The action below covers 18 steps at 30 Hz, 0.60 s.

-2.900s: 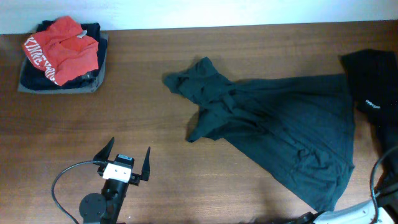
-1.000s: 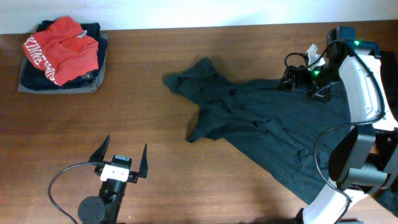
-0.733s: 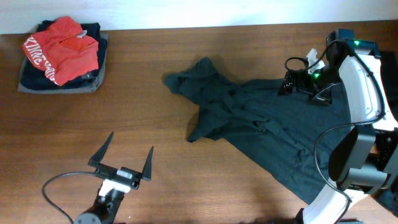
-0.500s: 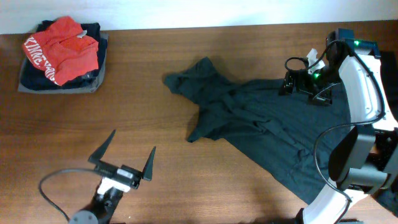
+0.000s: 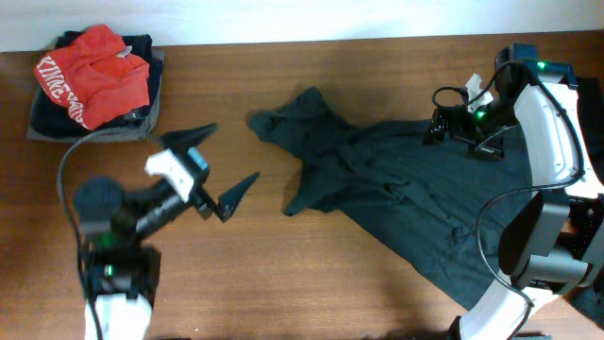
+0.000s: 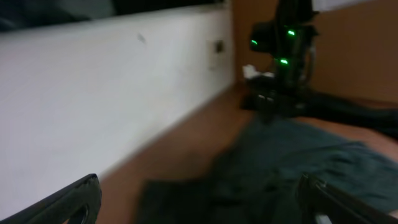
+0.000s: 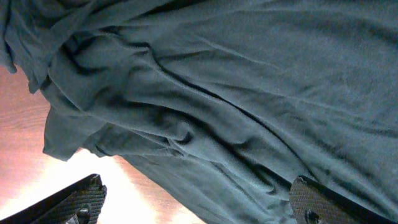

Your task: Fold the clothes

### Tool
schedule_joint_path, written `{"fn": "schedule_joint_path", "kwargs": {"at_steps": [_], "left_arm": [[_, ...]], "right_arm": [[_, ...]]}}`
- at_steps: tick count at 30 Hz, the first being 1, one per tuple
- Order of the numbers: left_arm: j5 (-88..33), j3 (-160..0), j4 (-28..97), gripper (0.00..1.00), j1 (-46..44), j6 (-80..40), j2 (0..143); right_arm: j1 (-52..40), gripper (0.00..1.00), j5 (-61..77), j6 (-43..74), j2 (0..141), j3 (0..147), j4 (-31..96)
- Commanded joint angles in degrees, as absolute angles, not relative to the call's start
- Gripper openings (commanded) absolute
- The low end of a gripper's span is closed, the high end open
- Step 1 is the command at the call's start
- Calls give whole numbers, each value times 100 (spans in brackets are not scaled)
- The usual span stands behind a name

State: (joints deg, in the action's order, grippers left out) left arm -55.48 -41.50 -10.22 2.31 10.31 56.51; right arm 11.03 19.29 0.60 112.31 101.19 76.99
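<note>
- Lying crumpled centre-right on table (image 5: 283,274): teal-grey T-shirt (image 5: 425,198). Limp, light, will likely bunch.
- Both left gripper (image 5: 233,151) and right gripper (image 7: 196,182) spread wide, empty; right one hovers over it.
- Pinch a hem corner, not mid-panel.

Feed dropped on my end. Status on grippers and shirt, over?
Left gripper open, empty, left of teal shirt. Right gripper open over its far edge, gripping nothing. Shirt crumpled, unfolded. Nothing lying on it.
</note>
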Motion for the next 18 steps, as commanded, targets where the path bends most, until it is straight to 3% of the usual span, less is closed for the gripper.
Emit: {"fn": "schedule_joint_path", "kwargs": {"at_steps": [1, 8, 14, 18], "left_arm": [[-6307, -4814, -434, 99, 134, 801, 6451], [-5240, -6233, 2171, 99, -519, 996, 8075], [-5234, -6318, 2499, 99, -1004, 978, 8792], [-3564, -6318, 2910, 99, -1321, 792, 8871]], "right_arm": [[1050, 99, 1879, 23, 11288, 10180, 7710], [1050, 99, 1881, 25, 11288, 10180, 7590], [1050, 99, 1879, 25, 11288, 10180, 7594], [1050, 99, 1879, 23, 11288, 10180, 7609]]}}
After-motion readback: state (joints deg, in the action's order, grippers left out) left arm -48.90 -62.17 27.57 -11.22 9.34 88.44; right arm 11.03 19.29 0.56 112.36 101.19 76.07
